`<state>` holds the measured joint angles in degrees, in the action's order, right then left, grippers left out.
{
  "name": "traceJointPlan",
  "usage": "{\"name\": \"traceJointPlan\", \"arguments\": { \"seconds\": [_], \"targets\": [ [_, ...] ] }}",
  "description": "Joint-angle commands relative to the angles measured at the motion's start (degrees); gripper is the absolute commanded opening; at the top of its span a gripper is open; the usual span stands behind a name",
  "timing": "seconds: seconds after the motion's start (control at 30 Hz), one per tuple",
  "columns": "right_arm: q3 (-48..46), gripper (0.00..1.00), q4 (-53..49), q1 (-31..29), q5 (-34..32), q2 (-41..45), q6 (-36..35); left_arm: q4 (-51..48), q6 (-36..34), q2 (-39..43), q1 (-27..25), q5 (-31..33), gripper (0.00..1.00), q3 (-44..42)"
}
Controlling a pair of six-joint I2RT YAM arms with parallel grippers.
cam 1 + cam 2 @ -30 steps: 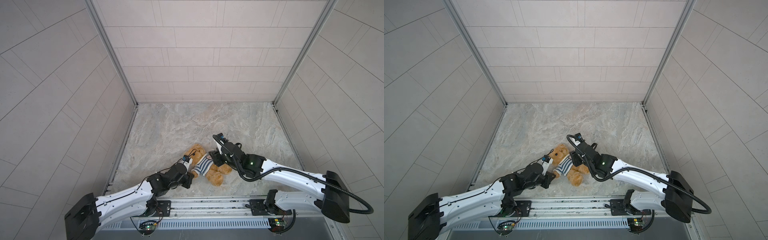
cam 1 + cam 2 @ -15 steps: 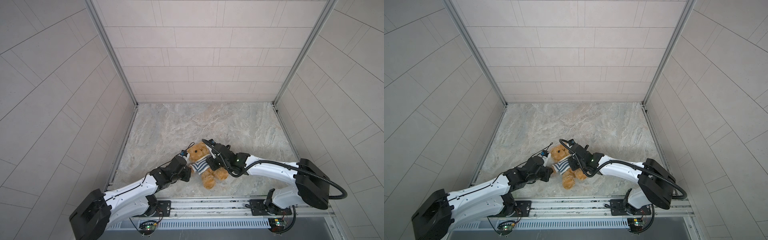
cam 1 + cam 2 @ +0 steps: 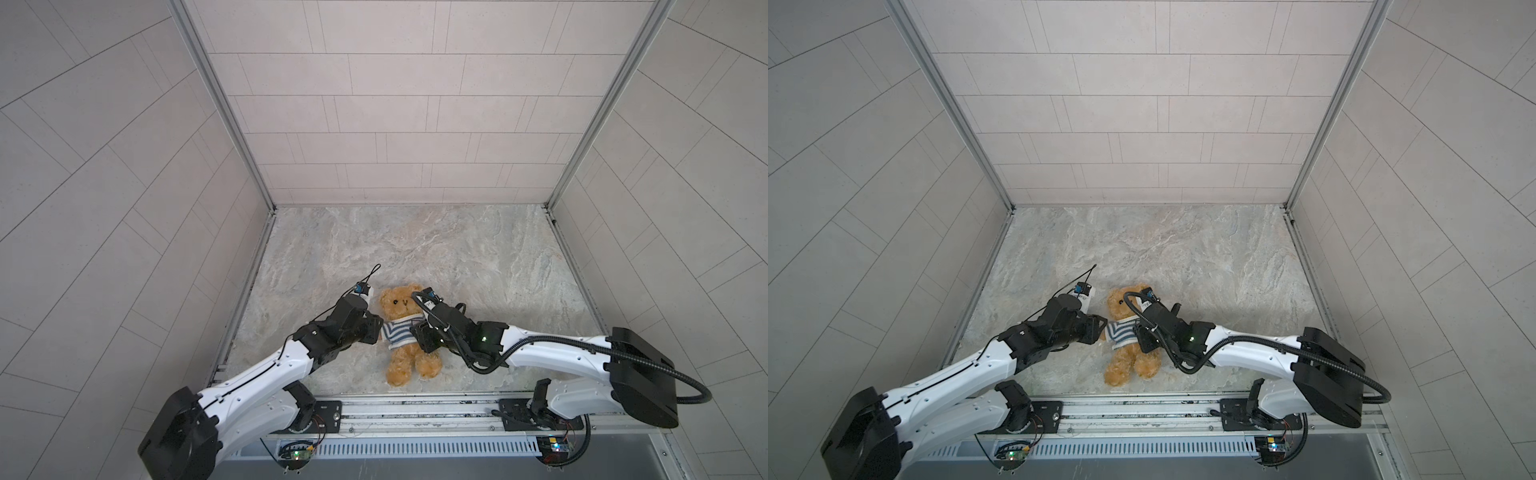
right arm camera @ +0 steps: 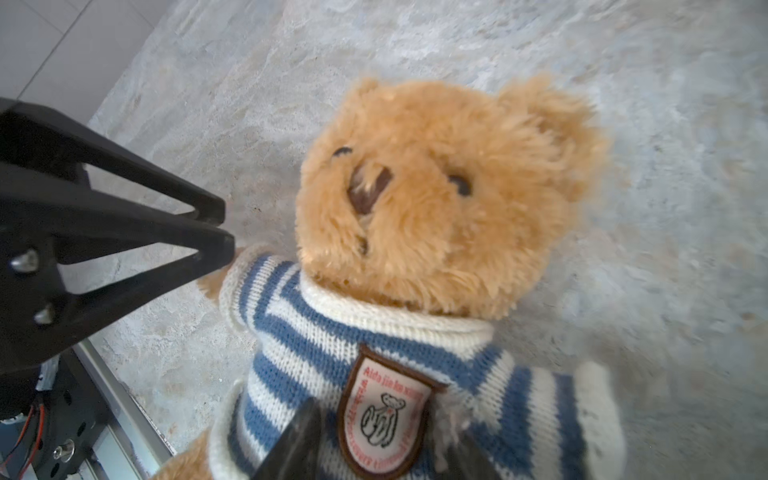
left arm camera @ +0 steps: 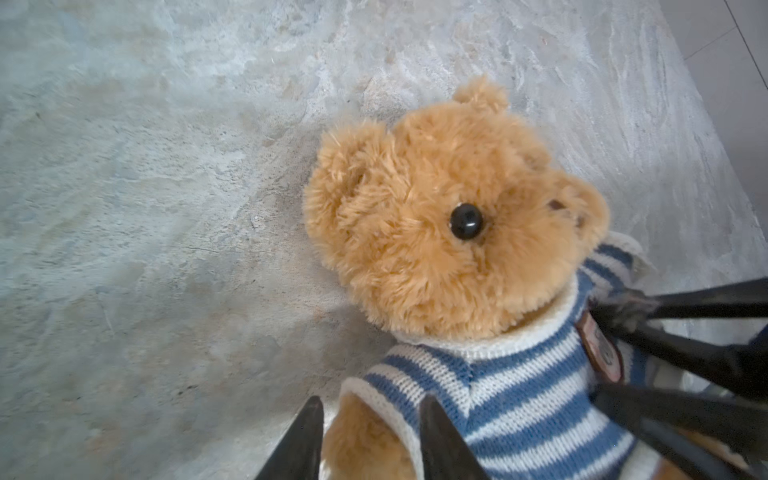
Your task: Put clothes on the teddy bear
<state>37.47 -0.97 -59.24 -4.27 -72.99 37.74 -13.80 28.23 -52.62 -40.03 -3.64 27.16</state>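
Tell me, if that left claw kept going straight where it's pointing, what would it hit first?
The teddy bear: the left gripper points at its arm, fingers either side of the sleeve cuff of the striped shirt, so contact looks almost immediate.

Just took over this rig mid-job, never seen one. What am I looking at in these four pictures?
A robot's white left arm and right arm each end in a pincer. Two pictures look down from overhead; two come from cameras on the wrists. On the table lies the teddy bear on its back, wearing a blue striped shirt. The left pincer stands open at the bear's sleeve. The right pincer rests on the chest, jaws apart; whether it grips fabric I cannot tell.
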Motion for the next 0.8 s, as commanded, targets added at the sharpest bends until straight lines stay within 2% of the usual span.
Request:
{"name": "traceJointPlan", "arguments": {
  "seconds": [0.0, 0.13, 0.23, 0.37, 0.53, 0.77],
  "targets": [
    [-4.27, 0.46, -0.03, -0.26, -6.88, 6.87, 1.14, -7.44, -0.54, 3.63, 0.05, 2.37, 0.46, 2.72],
    [-8.39, 0.47, -3.25, 2.17, -8.70, 15.69, -0.41, -10.40, 0.07, 5.09, -1.56, 0.84, 0.49, 6.48],
    [-11.05, 0.47, -6.74, 5.27, -8.54, 21.01, -1.07, -10.66, 1.52, 2.70, -7.21, 1.53, 0.48, 10.69],
    [-14.62, 0.48, -7.47, 10.64, -5.57, 25.36, -2.35, -8.25, 5.39, -4.82, -14.65, 1.89, 0.46, 15.42],
    [-15.44, 0.48, -5.79, 15.73, -1.12, 24.93, -4.87, -3.59, 11.88, -11.85, -15.87, 2.04, 0.38, 14.70],
    [-12.80, 0.48, -0.71, 20.57, 5.49, 17.35, -9.06, -1.24, 12.64, -16.85, -15.87, 1.90, 0.34, 13.04]
  ]
}}
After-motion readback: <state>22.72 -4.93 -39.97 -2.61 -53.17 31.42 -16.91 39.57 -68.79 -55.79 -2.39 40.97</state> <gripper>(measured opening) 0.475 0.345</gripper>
